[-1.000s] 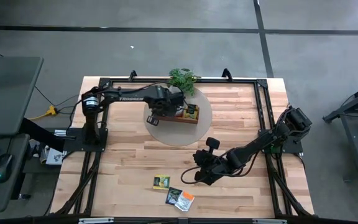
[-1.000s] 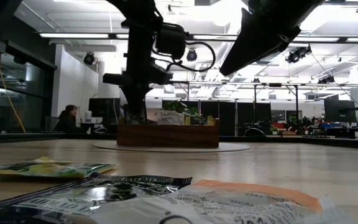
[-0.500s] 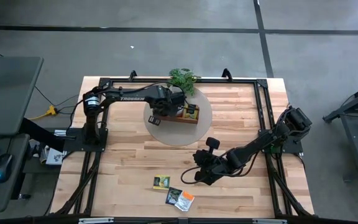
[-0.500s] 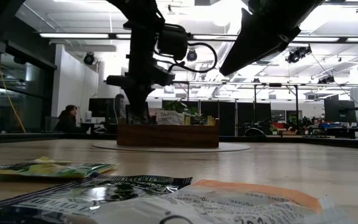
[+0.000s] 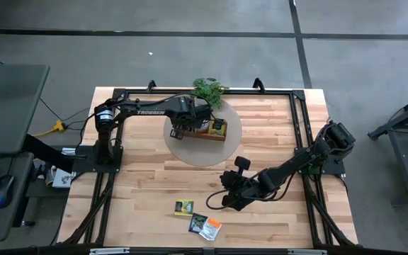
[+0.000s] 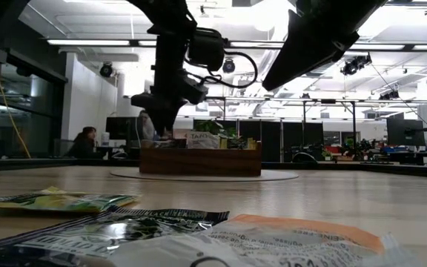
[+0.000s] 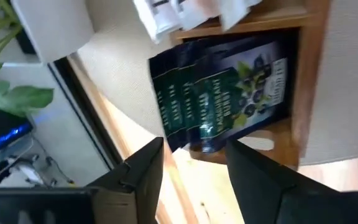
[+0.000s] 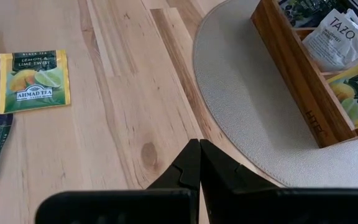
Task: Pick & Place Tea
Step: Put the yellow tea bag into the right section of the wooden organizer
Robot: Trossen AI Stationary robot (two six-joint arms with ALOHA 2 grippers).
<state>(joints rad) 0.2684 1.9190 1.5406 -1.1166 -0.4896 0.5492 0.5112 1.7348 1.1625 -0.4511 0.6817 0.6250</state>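
— Fingers first: what are yours doing?

— My left gripper [image 7: 191, 177] hangs over the wooden tray [image 7: 306, 93] with its two dark fingers apart and nothing between them. Right below lie shiny dark blue tea bags [image 7: 225, 93], flat and square, stacked in the end slot.

— And the other one?

— My right gripper [image 8: 197, 163] has its fingers pressed together, empty, low over the pale wood table [image 5: 147, 184]. Near it lies a flat yellow-green tea bag [image 8: 35, 79]. The tray sits on a round grey mat [image 8: 241, 124] that looks rough.
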